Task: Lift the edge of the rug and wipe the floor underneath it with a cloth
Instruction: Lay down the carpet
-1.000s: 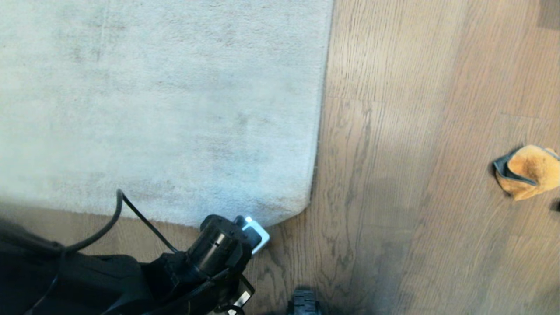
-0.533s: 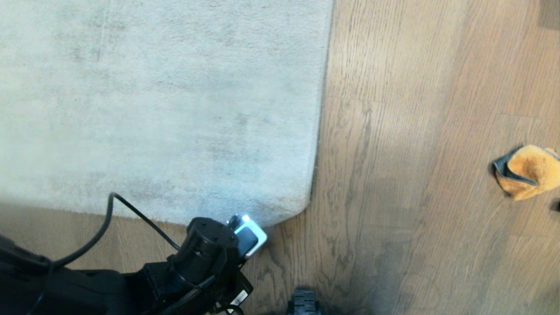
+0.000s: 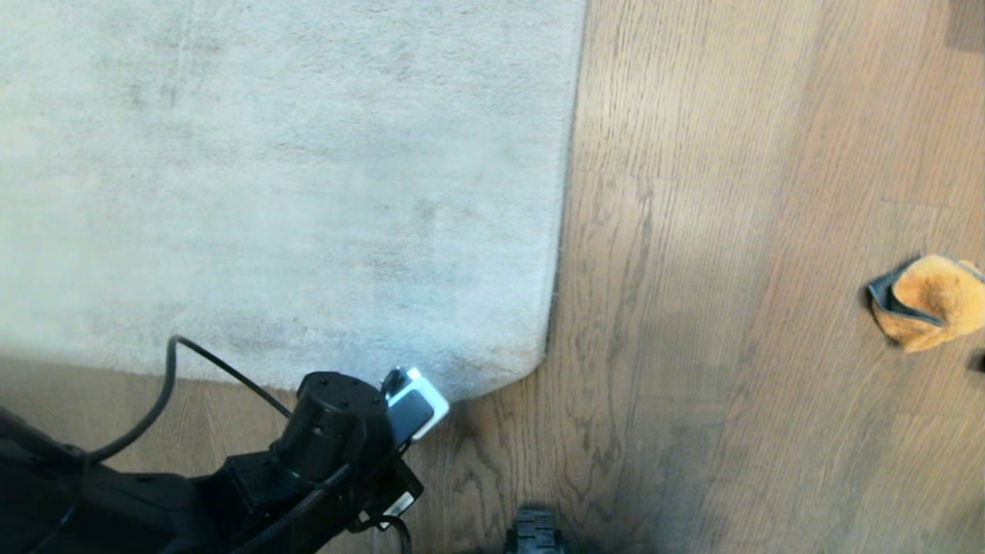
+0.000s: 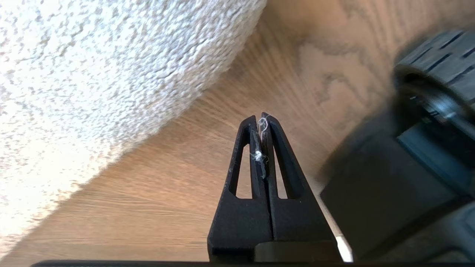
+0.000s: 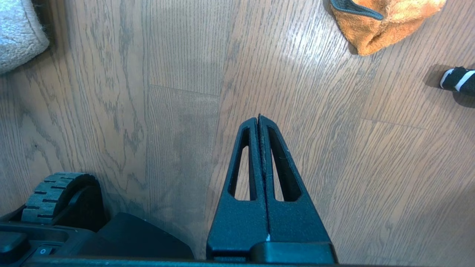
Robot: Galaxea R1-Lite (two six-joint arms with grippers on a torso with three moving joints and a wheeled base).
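The pale grey-beige short-pile rug lies flat on my grey-brown plank floor; the fluffy orange cloth sits well away from its rounded corner. My left pincer, pressed together on stray fibres, hovers near that corner; I'd open before sliding under. My right pincer is likewise together.

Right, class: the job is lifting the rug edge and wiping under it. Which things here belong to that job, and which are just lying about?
Belongs to the job:
rug edge
floor
cloth
left gripper, jaws shut, beside the rug corner

Just lying about:
black-and-white striped thing
robot's wheel
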